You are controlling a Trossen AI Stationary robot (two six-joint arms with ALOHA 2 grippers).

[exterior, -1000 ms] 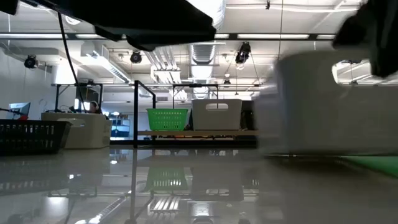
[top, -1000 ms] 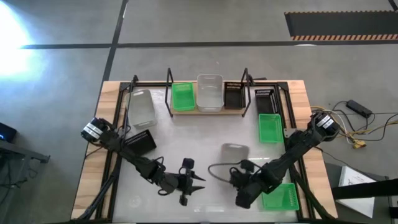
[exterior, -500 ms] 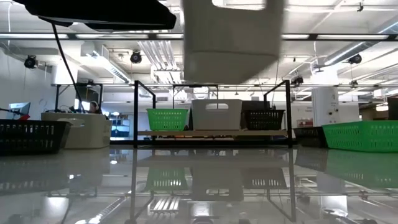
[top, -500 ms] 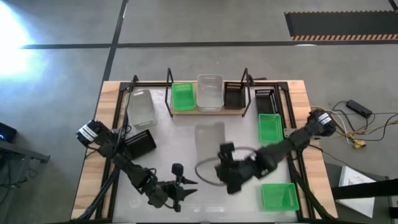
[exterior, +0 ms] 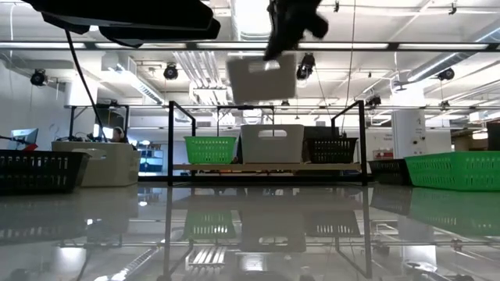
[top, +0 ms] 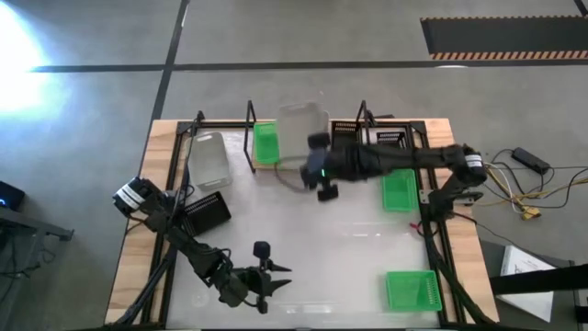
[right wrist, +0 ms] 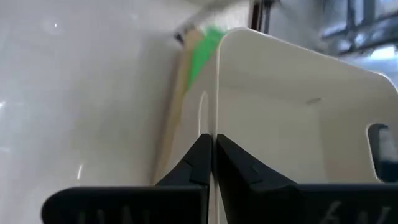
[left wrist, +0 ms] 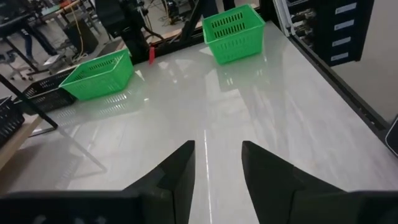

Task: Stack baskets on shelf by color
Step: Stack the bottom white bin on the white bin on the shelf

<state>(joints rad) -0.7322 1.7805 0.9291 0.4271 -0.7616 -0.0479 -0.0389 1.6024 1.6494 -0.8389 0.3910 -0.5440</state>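
Above shelf, at table's 12 o'clock: right gripper pinching wall of white basket, held in air over second white basket on plank, green basket beside it. Left gripper at 7 o'clock, fingers spread, empty.

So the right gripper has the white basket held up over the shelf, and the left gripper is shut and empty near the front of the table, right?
Not quite. The left gripper is empty near the front of the table, but its fingers stand open, as the left wrist view shows. The rest holds: the right gripper is shut on the white basket's wall, holding it up over the shelf.
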